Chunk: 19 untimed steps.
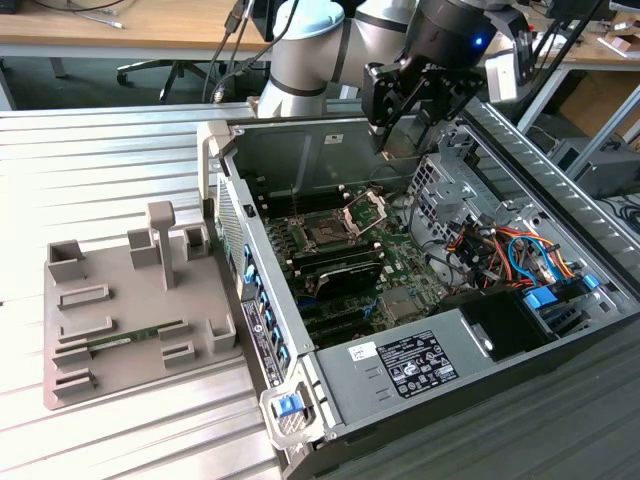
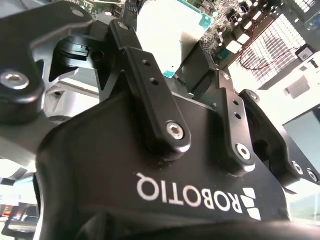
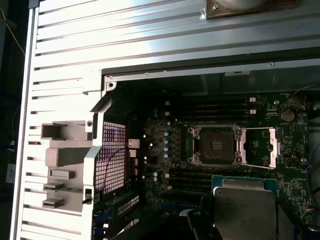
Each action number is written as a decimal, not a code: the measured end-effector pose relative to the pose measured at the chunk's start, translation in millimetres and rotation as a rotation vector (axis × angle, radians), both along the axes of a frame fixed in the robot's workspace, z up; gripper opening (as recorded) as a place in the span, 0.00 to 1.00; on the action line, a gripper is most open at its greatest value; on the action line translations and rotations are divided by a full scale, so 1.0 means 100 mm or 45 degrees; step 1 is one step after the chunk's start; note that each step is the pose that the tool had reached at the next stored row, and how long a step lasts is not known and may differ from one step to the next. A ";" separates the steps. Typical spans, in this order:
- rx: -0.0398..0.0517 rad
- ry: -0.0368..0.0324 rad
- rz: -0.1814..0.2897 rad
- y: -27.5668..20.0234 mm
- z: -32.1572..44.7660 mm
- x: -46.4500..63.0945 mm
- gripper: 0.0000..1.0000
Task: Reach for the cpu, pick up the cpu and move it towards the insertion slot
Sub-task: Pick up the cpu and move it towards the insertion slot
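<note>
Jaws are gripping the small flat square silvery cpu (image 3: pixel 245 202), hanging above the open computer case (image 1: pixel 262 330), near the square dark metal-framed insertion slot (image 3: pixel 216 145) whose bracket is standing open.

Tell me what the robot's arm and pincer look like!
The arm is made of chunky silver-grey tubes with a pale blue cap at one joint and a small blue light near the wrist. The pincer is black, with jointed metal fingers pinned by shiny round bolts and white lettering on its body.
</note>
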<state>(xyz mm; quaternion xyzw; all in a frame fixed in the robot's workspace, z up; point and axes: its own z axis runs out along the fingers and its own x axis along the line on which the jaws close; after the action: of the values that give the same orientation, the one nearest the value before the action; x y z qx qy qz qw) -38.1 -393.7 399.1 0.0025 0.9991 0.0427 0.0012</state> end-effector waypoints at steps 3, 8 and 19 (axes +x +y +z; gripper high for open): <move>0.000 -0.0002 -0.012 -0.001 -0.003 0.00 0.55; 0.000 -0.0002 -0.012 0.000 -0.008 0.00 0.55; 0.000 -0.0002 -0.012 0.000 -0.045 0.00 0.55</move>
<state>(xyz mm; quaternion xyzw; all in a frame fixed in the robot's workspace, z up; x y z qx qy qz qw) -38.1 -393.7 394.6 0.0072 0.9991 0.0428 0.0015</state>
